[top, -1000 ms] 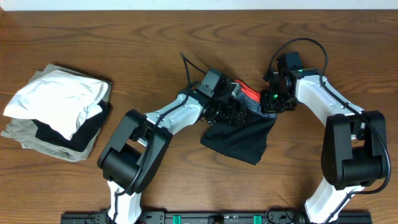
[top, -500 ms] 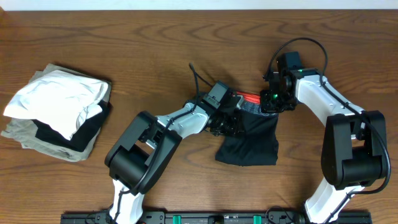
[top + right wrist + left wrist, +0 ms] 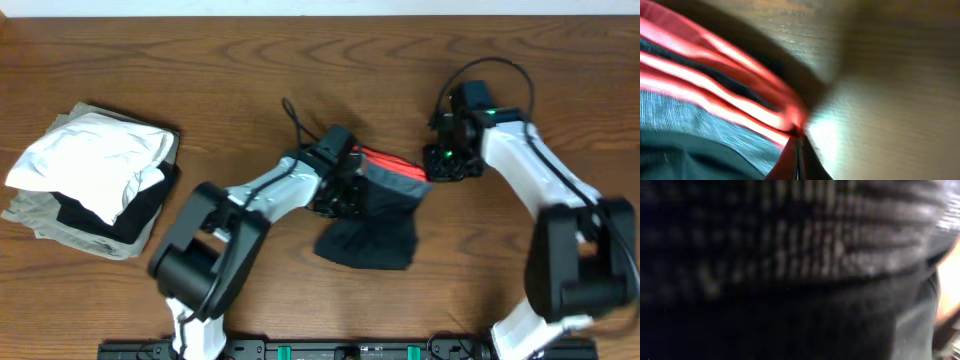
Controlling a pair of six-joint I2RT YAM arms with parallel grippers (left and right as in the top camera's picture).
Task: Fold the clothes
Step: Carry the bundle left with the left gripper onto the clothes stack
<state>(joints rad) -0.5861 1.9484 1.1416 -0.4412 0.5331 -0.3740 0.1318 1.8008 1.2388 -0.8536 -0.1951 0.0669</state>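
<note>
One pair of trousers (image 3: pixel 368 240), one garment stack (image 3: pixel 90 175)

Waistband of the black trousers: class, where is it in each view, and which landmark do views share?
Overhead: waistband at centre, topping the trousers.
Left wrist: blurred; grey ribbed cloth across the top, probably it.
Right wrist: red stripes crossing the left half.
Shared landmark: wooden table, overhead and right wrist.
</note>
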